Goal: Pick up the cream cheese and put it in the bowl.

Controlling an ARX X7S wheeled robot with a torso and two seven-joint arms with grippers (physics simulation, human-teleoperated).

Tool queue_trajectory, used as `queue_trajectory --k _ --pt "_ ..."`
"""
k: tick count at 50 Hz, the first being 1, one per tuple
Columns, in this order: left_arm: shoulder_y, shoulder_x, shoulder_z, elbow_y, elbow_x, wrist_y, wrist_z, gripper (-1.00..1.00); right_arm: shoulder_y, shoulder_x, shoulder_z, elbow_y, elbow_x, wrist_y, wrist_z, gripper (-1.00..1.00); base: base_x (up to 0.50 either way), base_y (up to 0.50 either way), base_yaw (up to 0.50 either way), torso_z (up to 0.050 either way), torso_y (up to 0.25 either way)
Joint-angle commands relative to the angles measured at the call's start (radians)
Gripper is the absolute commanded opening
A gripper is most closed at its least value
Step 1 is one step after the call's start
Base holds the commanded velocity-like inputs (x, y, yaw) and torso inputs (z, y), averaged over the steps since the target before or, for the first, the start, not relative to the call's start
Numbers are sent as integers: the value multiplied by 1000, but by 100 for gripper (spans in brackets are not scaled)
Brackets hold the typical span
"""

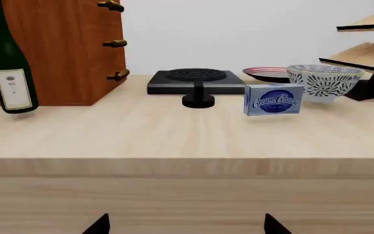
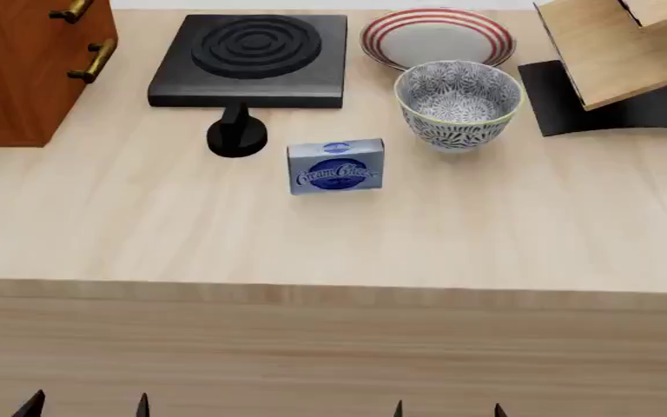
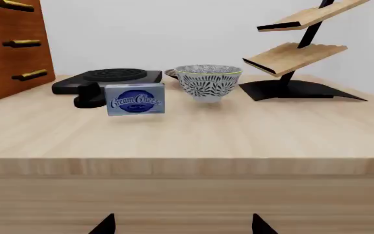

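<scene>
Pale matt wood table point(image 2: 136, 234); glazed patterned ceramic bowl point(image 2: 458, 104); silvery cream cheese point(image 2: 336, 166) box; matt black stove point(image 2: 253, 59); reddish wood cabinet point(image 2: 15, 69).

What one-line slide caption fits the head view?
Cream cheese standing on the wooden counter beside the patterned bowl, both grippers low and clear.

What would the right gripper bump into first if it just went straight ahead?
Probably the table's front edge: the right gripper sits low, below the tabletop. If it cleared the edge, the cream cheese and the bowl stand beyond, though depth is hard to judge.
</scene>
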Motion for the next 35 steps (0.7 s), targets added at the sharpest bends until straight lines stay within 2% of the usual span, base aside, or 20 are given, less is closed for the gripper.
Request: queue_trajectory --k 1,2,4,5,6,11,35 --pt "0 -10 11 0 0 0 -11 100 -5 17 -22 -22 17 16 23 100 0 0 0 0 0" --pt "2 -11 4 4 -14 7 -10 100 -22 24 -40 -30 1 -36 28 100 0 0 0 0 0" --pt "5 -26 19 13 -59 -3 18 100 -17 32 -59 -45 -18 31 42 100 0 0 0 0 0" --pt "12 -35 42 5 -27 29 13 100 4 37 -68 -56 -35 150 48 100 0 0 0 29 0" --pt "21 -40 55 6 -8 60 5 100 -6 46 -66 -68 1 93 20 100 0 0 0 46 25" --pt "32 -49 60 12 -31 78 -7 100 -7 61 -70 -87 61 125 -14 100 0 0 0 50 29" --pt "34 -81 102 -36 -56 146 -49 100 -23 94 -114 -102 72 59 20 100 0 0 0 50 28"
